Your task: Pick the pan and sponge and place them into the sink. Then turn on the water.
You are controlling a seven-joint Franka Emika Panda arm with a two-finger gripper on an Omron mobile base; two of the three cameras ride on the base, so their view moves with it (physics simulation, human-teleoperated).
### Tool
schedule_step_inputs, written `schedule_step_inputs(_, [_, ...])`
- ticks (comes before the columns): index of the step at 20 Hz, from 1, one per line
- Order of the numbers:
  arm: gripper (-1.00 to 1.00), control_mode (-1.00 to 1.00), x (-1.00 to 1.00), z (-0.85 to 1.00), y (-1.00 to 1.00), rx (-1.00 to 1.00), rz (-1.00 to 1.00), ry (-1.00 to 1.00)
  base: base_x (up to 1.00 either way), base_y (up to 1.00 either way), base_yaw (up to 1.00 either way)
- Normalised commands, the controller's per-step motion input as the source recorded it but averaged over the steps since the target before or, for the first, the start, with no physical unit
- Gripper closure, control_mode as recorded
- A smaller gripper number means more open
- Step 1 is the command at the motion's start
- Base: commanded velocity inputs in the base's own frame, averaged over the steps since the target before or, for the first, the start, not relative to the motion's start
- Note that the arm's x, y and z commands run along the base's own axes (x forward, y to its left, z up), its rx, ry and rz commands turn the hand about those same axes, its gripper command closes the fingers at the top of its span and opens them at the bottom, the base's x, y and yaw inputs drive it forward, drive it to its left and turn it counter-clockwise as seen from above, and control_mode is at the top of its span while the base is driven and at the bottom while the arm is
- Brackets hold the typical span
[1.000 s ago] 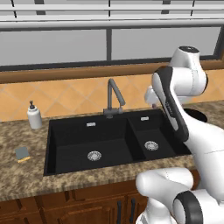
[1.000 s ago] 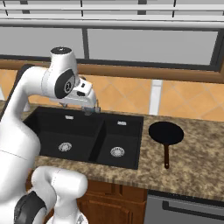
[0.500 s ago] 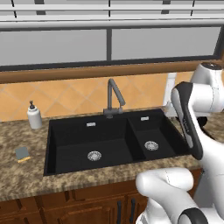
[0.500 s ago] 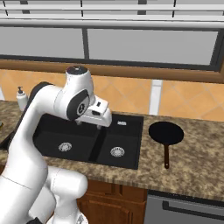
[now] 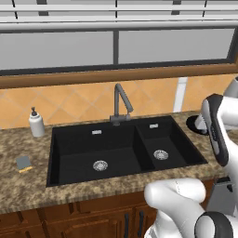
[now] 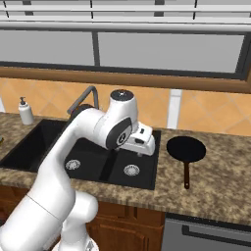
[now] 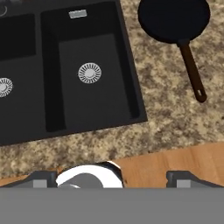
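Note:
The black pan [image 6: 186, 148] lies on the counter right of the sink [image 6: 142, 174], its brown handle [image 6: 186, 175] pointing at the front edge. My gripper [image 6: 146, 149] hovers over the smaller basin's right side, just left of the pan. In the hand view its fingertips [image 7: 43, 178] stand wide apart, so the gripper [image 7: 113, 178] is open and holds nothing. Ahead of it are the pan [image 7: 173, 17] and the sink [image 7: 100, 100]. The sponge [image 5: 23, 162] rests on the counter left of the sink [image 5: 74, 132]. A sliver of the pan [image 5: 194, 124] peeks out behind my arm. The water is out of view.
A tall grey faucet [image 5: 119, 103] rises behind the basin divider. A white soap dispenser [image 5: 36, 123] stands at the back left of the counter. A tiled backsplash and a window close off the far side. The speckled counter ends at wooden cabinet fronts below.
The arm has swung right and down, from over the faucet and larger basin to the smaller basin's right side, close to the pan. Pan and sponge have not moved.

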Motion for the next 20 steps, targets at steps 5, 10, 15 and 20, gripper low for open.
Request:
schedule_step_inputs(5, [-1.00,-1.00,0.26,-0.46,-0.72,-0.01,0.00,0.02,0.00,0.00,0.00])
schedule_step_inputs(10, [-1.00,-1.00,0.28,-0.32,-0.56,-0.05,0.00,0.03,0.00,0.00,0.00])
schedule_step_inputs(15, [-1.00,-1.00,0.43,-0.26,-0.58,-0.01,0.00,0.10,0.00,0.00,0.00])
schedule_step_inputs(20, [-1.00,-1.00,0.40,-0.30,-0.44,0.00,0.03,0.01,0.00,0.00,0.00])
